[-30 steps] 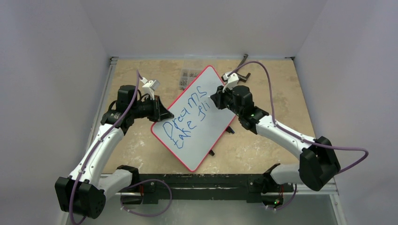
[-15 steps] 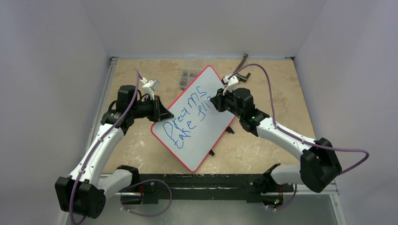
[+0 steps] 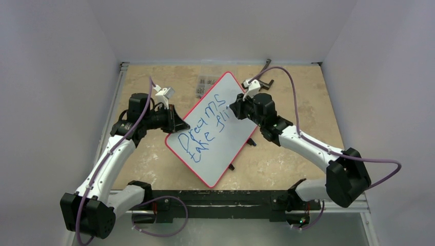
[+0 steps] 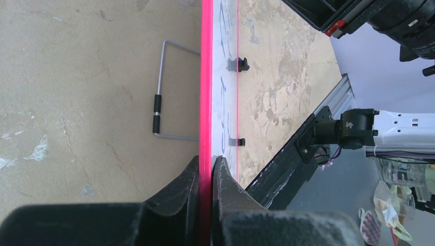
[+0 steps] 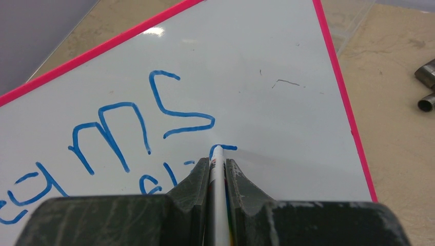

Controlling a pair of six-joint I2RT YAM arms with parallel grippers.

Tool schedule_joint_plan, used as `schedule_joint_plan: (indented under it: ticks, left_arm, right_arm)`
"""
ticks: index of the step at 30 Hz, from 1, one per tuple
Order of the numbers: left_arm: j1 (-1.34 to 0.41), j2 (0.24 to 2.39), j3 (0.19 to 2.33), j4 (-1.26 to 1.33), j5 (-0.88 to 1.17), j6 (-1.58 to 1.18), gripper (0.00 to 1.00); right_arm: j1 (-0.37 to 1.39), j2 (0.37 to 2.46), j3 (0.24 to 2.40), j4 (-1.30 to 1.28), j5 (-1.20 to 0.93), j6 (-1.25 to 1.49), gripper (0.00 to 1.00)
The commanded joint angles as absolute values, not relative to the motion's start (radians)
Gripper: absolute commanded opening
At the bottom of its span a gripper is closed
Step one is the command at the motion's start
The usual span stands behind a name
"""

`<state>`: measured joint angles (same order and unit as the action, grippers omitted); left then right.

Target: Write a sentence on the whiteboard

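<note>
Top view first: the whiteboard (image 3: 215,148) lies in the middle of the surface (image 3: 149,84), skewed so its long side runs from 7 to 1 o'clock. The sentence (image 3: 201,127) in blue reads "Dreams" over "take fli", so the second line looks unfinished and we're mid-word. The left arm (image 3: 110,159) has its jaws on the board's edge at 9 o'clock, and the right arm (image 3: 308,146) has its jaws over the end of the lettering at 2 o'clock. Against the frames a second and half a second back, the board and left arm sit just the same. The right wrist dipped a touch and has come back up, and the lettering shows no clear growth. Left wrist view: the board is seen edge-on, with the jaws closed tight on its red rim, steadying it, and a wire stand (image 4: 159,92) lies at 10 o'clock. Right wrist view: the jaws are clamped on a marker (image 5: 217,166), its tip touching the board at a short fresh stroke, at 5 o'clock from the "s". The next move, I'd judge, is light, steady pressure to form the remaining letters towards 3 o'clock, keeping short of the rim.
</note>
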<state>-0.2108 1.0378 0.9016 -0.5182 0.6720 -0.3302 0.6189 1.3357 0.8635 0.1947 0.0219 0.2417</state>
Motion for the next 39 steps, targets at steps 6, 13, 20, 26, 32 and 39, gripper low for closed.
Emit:
schedule_joint_plan:
  ticks: [6, 13, 20, 26, 32, 39]
  left_arm:
    - [-0.219, 1.044, 0.898, -0.538, 0.574, -0.195, 0.0]
    - [-0.218, 1.044, 0.898, -0.537, 0.576, -0.195, 0.0]
    - [-0.218, 1.04, 0.898, -0.538, 0.576, -0.195, 0.0]
    - [-0.218, 1.041, 0.898, -0.538, 0.578, -0.196, 0.0]
    - [-0.218, 1.039, 0.898, -0.538, 0.578, -0.195, 0.0]
    - [-0.218, 1.037, 0.898, -0.538, 0.58, -0.196, 0.0]
  right_arm:
    - [0.62, 1.377, 0.948, 0.175, 0.044, 0.24, 0.0]
    - [0.619, 1.368, 0.916, 0.175, 0.041, 0.241, 0.0]
    - [0.618, 1.344, 0.867, 0.17, 0.042, 0.242, 0.0]
    - [0.62, 1.327, 0.825, 0.167, 0.048, 0.242, 0.0]
    - [0.619, 1.305, 0.787, 0.162, 0.053, 0.245, 0.0]
    - [0.621, 1.282, 0.75, 0.152, 0.065, 0.252, 0.0]
